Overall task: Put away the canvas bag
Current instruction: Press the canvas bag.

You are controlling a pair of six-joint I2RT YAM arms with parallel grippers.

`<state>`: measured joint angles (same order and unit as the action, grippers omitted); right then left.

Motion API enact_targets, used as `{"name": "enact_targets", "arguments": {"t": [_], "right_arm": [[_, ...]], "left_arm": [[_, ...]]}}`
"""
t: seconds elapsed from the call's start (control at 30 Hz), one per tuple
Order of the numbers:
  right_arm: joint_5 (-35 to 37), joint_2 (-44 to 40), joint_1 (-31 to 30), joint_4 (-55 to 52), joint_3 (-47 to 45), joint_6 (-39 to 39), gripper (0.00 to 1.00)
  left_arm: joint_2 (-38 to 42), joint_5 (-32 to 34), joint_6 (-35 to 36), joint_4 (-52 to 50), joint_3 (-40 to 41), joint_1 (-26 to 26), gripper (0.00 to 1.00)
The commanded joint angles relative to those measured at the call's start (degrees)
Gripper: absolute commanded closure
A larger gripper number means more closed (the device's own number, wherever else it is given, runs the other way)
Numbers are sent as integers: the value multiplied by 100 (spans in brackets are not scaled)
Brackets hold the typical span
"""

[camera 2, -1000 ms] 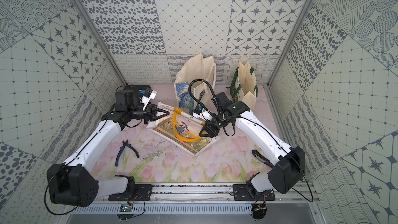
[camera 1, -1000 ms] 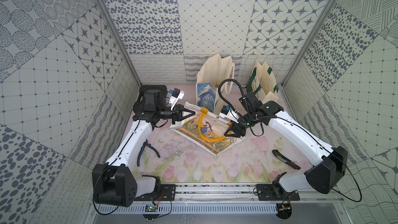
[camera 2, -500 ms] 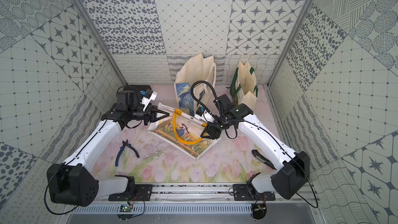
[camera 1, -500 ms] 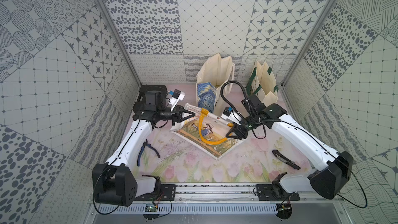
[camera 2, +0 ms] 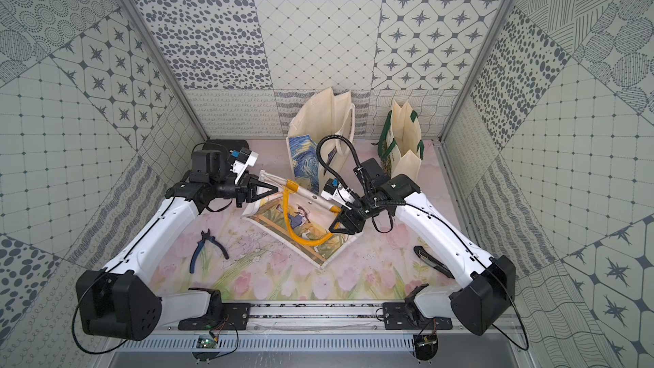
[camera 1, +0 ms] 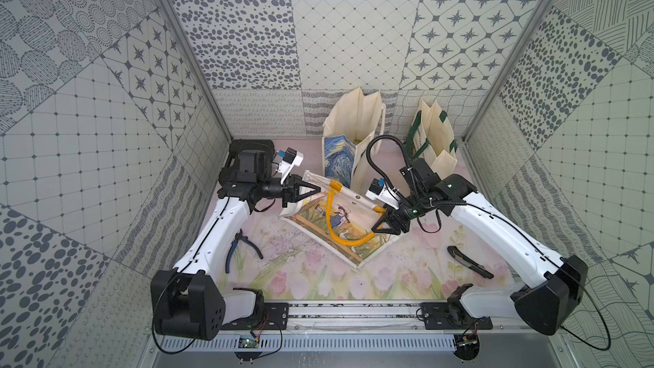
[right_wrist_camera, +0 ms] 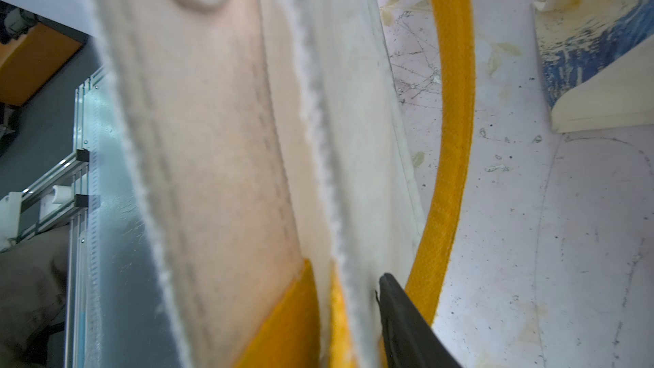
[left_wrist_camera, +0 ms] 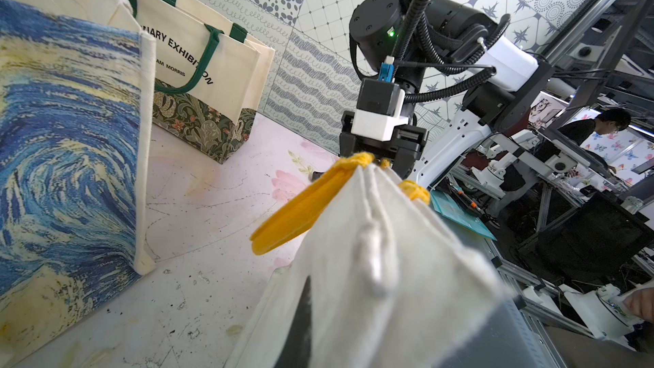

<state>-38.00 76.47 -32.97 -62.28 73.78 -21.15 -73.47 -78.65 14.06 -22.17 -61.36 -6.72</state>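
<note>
You count three canvas bags: cream canvas bag with yellow handles (camera 1: 348, 212) mid-table, top edge raised, left gripper (camera 1: 316, 191) pinched tight on left end, right gripper (camera 1: 379, 223) part open around right end, one finger hidden; blue swirl-print bag (camera 1: 337, 157), green-handled bag (camera 1: 434, 136) upright, far. One blue-handled pliers (camera 1: 241, 250), one black knife (camera 1: 468, 262).

— What were the walls (camera 1: 354, 40) like?
— Patchwork panels, grey print on white: dots, stars, grids and squiggles, joined by metal corner posts (camera 1: 186, 47).
— And the bench (camera 1: 318, 277)?
— It was covered in a pale pink sheet printed with tulips, scuffed and stained, with a metal rail (camera 1: 354, 307) along its front edge.
— The light?
— Soft and even. Beyond the open side, the left wrist view showed a cluttered workshop and a butterfly-print panel (left_wrist_camera: 626, 150).
</note>
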Motion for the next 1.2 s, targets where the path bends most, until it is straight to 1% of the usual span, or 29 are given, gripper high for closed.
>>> {"name": "enact_targets", "arguments": {"t": [0.0, 0.13, 0.23, 0.3, 0.4, 0.47, 0.67, 0.83, 0.93, 0.97, 1.03, 1.1, 1.17], "right_arm": [[-594, -6, 19, -436, -108, 84, 50], [-884, 87, 12, -425, -129, 35, 50], [-1024, 15, 12, -410, -226, -32, 48], [-1062, -73, 2, -366, -321, -15, 45], [-1080, -140, -8, -290, -410, 77, 44], [-1010, -163, -21, -204, -450, 165, 39], [-1025, -29, -137, 25, -395, 291, 38], [-469, 47, -187, 21, -336, 324, 44], [386, 49, -259, -59, -305, 313, 49], [650, 53, -294, -109, -279, 282, 54], [954, 53, -331, -153, -252, 258, 64], [1096, 37, -332, -127, -246, 286, 74], [1144, 35, -337, -72, -232, 328, 81]], "left_arm": [[92, -226, 117, 303, -121, 75, 100], [97, -230, 122, 300, -121, 81, 100], [103, -221, 115, 300, -120, 79, 100], [82, -229, 122, 306, -131, 76, 100], [69, -243, 116, 303, -157, 74, 100], [52, -256, 109, 295, -180, 73, 100], [66, -238, 105, 275, -184, 74, 100], [96, -221, 113, 275, -141, 74, 100], [96, -177, 117, 271, -140, 74, 100], [95, -185, 121, 269, -139, 74, 100], [70, -201, 117, 267, -145, 70, 100], [63, -203, 121, 268, -156, 74, 100], [70, -203, 117, 265, -167, 74, 100]]}}
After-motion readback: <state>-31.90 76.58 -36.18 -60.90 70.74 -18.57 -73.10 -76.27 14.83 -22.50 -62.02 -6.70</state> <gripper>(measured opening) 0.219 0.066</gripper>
